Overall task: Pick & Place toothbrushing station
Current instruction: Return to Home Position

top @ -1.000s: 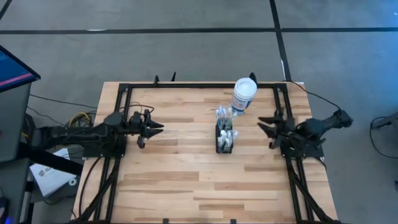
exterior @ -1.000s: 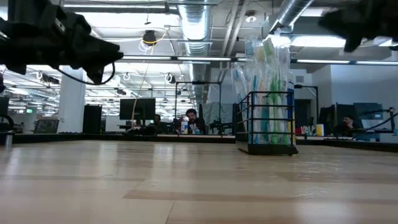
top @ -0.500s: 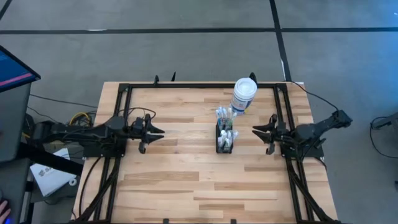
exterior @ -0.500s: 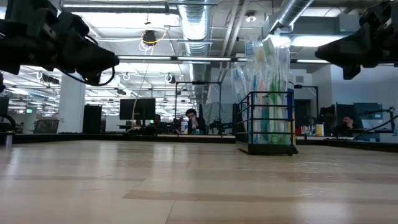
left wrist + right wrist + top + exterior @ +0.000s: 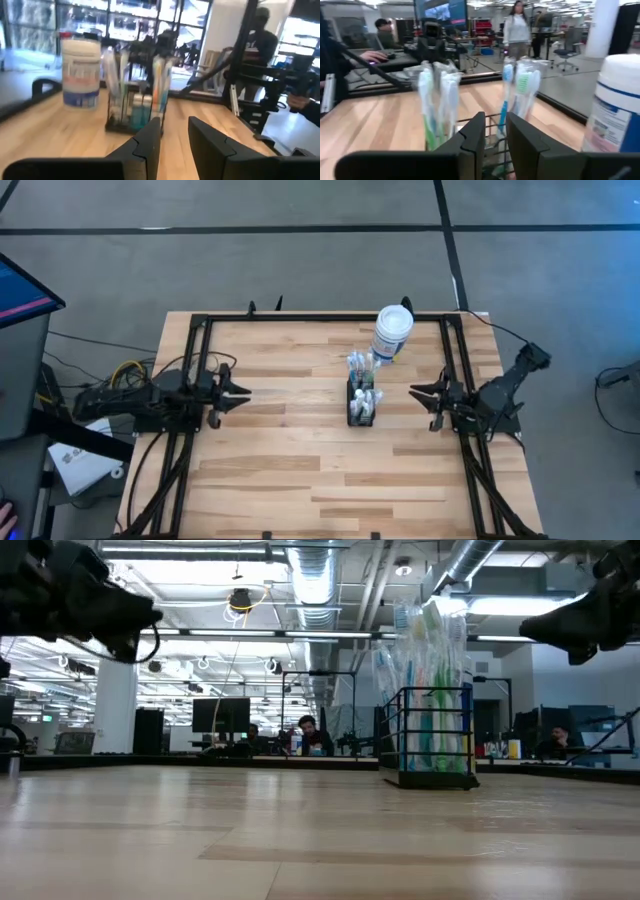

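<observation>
The toothbrushing station (image 5: 361,396), a small black wire caddy with toothbrushes and tubes standing up in it, rests by its base on the wooden table, right of the middle. It also shows in the low view (image 5: 432,745) and in both wrist views (image 5: 134,107) (image 5: 470,120). My left gripper (image 5: 238,394) hangs open above the table's left side and points at the station from well away. My right gripper (image 5: 424,404) hangs open to the right of the station, a short way off. Nothing is between either pair of fingers (image 5: 150,142) (image 5: 472,135).
A white canister with a blue label (image 5: 392,332) stands just beyond the station, toward the far edge. Black frame rails (image 5: 200,330) run along the table's left, right and far sides. Bare wood lies in front of the station. People sit and stand in the room beyond.
My left gripper has drawn back toward the table's left edge, away from the station. My right gripper has sunk a little and swung slightly toward the near edge. The station and the canister have stayed where they were.
</observation>
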Available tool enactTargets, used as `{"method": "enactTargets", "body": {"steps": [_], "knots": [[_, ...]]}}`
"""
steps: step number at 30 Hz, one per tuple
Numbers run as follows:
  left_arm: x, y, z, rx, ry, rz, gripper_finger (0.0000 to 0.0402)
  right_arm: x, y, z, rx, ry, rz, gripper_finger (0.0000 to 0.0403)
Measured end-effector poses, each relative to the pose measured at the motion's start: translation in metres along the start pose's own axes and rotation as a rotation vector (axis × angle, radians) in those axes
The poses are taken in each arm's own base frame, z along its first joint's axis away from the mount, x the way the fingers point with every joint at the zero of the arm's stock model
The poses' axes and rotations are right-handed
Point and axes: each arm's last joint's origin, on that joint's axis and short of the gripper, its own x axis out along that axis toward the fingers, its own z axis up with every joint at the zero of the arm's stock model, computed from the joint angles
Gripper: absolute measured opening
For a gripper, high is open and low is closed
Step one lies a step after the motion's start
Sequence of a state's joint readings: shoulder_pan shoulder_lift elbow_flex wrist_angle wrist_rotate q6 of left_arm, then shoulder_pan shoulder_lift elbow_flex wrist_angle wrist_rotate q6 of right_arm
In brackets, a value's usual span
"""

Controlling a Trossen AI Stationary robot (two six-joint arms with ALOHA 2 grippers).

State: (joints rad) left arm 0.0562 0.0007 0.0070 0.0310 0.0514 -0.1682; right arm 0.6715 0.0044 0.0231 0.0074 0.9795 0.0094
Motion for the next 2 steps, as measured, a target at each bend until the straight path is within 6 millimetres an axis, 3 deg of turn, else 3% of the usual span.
{"method": "enactTargets", "body": {"steps": [2], "knots": [[-0.0005, -0.0009, 0.0029, 0.024, -0.008, -0.005, 0.0095, -0.0013, 0.0009, -0.0001, 0.002, 0.001, 0.001, 0.0069]]}}
